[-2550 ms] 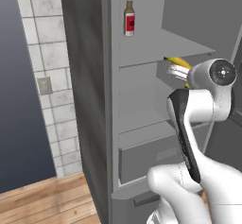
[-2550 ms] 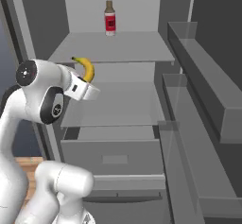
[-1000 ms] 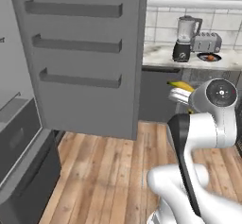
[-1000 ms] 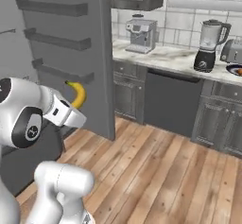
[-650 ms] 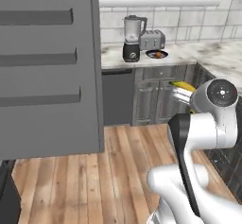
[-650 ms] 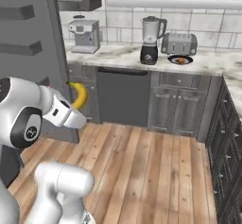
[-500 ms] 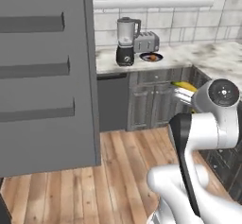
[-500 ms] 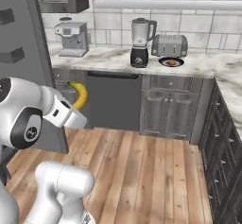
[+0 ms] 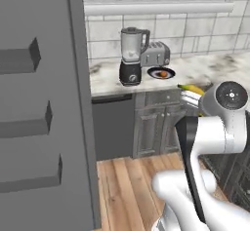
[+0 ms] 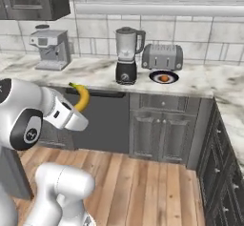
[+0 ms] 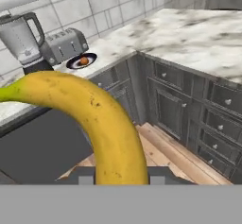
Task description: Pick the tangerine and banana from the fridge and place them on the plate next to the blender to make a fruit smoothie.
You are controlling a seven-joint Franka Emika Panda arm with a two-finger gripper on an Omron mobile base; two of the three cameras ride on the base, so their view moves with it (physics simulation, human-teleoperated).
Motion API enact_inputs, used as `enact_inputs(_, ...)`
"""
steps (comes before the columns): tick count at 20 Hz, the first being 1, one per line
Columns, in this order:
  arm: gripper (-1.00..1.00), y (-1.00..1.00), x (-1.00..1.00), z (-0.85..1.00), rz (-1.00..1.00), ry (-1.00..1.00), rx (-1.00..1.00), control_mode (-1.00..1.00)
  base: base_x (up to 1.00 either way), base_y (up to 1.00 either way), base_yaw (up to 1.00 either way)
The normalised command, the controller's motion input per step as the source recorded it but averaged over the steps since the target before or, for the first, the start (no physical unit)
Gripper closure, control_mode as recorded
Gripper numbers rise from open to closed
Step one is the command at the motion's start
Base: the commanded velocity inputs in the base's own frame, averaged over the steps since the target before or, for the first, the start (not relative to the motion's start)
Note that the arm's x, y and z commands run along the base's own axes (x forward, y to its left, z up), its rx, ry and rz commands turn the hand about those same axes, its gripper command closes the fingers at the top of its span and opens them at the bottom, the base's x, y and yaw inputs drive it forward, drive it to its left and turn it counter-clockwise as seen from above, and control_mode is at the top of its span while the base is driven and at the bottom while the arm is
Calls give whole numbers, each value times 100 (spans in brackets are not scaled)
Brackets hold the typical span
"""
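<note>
Already the gripper (image 9: 188, 96) carries the banana (image 9: 191, 88) in the left base view, far from the plate (image 9: 161, 72). In the right base view, the tangerine (image 10: 164, 78) lies on that plate beside the blender (image 10: 127, 56), well ahead of the jaws. In the hand view the jaws are clamped on the banana; it could slip during driving, or knock the tangerine off.

The arm stands at lower left with its gripper (image 10: 76, 109) closed on the banana (image 10: 81, 97), which curves up out of the jaws in front of the dark dishwasher panel (image 10: 107, 122). On the marble counter (image 10: 200, 84) the blender (image 10: 127, 55) stands just left of the plate (image 10: 164, 77), and the tangerine (image 10: 164, 77) sits in the plate's middle. A silver toaster (image 10: 162, 56) is right behind the plate. A coffee machine (image 10: 49, 49) stands well to the left, under a dark wall cabinet (image 10: 33, 0)
</note>
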Motion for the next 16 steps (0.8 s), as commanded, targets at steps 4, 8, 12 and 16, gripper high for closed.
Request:
enact_inputs(4, 100, 0, 0, 0, 0, 0, 0, 100, 100, -76, 12)
enact_inputs(8, 100, 0, 0, 0, 0, 0, 0, 100, 100, -69, 10)
enact_inputs(12, 100, 0, 0, 0, 0, 0, 0, 100, 100, -62, 9)
enact_inputs(16, 100, 0, 0, 0, 0, 0, 0, 100, 100, -53, 12)
